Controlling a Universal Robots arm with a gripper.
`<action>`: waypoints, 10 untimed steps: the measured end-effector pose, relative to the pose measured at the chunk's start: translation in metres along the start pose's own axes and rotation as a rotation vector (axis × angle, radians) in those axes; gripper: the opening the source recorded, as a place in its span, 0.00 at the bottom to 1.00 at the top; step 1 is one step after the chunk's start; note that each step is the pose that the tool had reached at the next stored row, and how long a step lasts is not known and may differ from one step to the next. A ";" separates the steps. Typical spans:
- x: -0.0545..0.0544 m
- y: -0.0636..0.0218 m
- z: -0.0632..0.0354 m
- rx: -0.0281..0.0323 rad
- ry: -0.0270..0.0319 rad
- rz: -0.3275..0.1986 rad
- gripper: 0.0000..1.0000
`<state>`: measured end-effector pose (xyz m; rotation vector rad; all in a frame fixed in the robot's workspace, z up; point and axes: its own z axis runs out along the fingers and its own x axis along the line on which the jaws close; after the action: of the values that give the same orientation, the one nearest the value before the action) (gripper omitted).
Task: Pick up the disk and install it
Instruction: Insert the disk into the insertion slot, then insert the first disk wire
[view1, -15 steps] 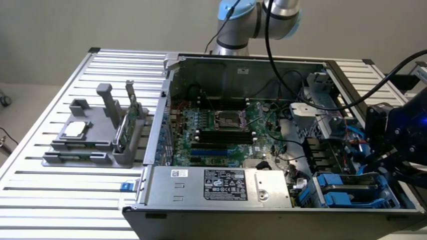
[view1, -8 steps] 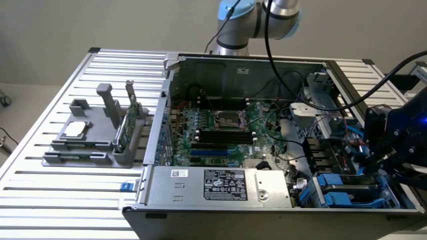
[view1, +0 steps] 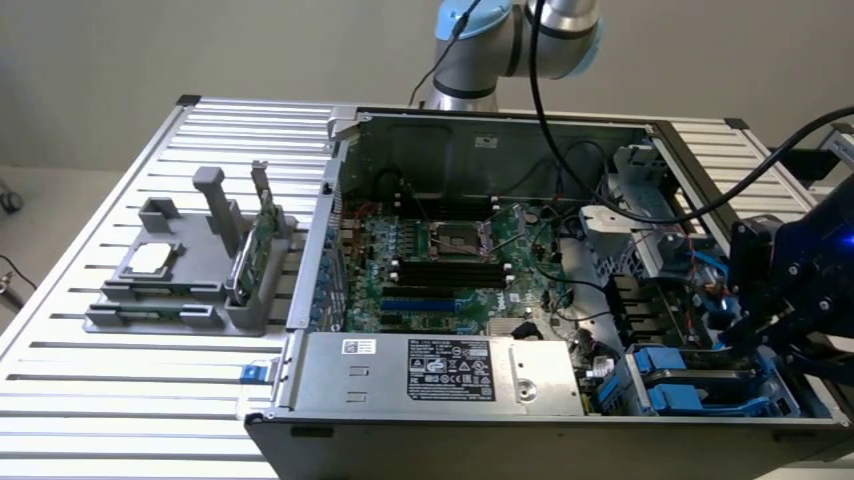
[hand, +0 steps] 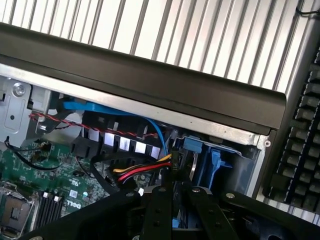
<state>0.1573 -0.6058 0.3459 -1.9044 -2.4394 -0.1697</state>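
- On the exterior view's left, a white slatted metal table (view1: 80, 330) carries a grey plastic holder (view1: 180, 300). A small square silver chip (view1: 150, 258) lies flat on top of it. A thin green circuit card (view1: 254, 250) stands upright in a slot on the side nearer the case.
- In the middle lies an open dark-grey metal computer case (view1: 534, 445), on its side with the cover off.
- At the far edge of the table, behind the case, rises the grey-and-blue robot arm (view1: 467, 40).
- A green motherboard (view1: 441, 260) covers the case floor; in the wrist view its white lettering reads "DELL".
- Against the near wall sits a silver box-shaped power supply (view1: 400, 385) with a white printed label (view1: 454, 365) (the print is too small to read).
- A bundle of red, yellow and black cables (hand: 137, 172) runs towards the drive corner.
- On the exterior view's right, in the bay at the case's near corner, sits the disk (view1: 697, 380). It is a flat silver-grey metal drive framed by blue plastic rails, set among blue brackets.
- The black metal gripper (hand: 172, 195) hangs directly over that bay, very near the disk's blue rail. Whether it is clenched on the disk or released, I cannot tell.
- Outside the case wall, a black keyboard (hand: 300, 160) rests on the table.
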 end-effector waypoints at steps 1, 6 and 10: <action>0.000 0.0000 0.0000 0.0019 -0.0032 0.003 0.17; 0.001 -0.0019 0.0002 0.0301 -0.0119 0.009 0.17; 0.001 -0.0026 0.0006 0.0393 -0.0200 0.018 0.17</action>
<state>0.1545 -0.6053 0.3453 -1.9204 -2.4186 -0.1018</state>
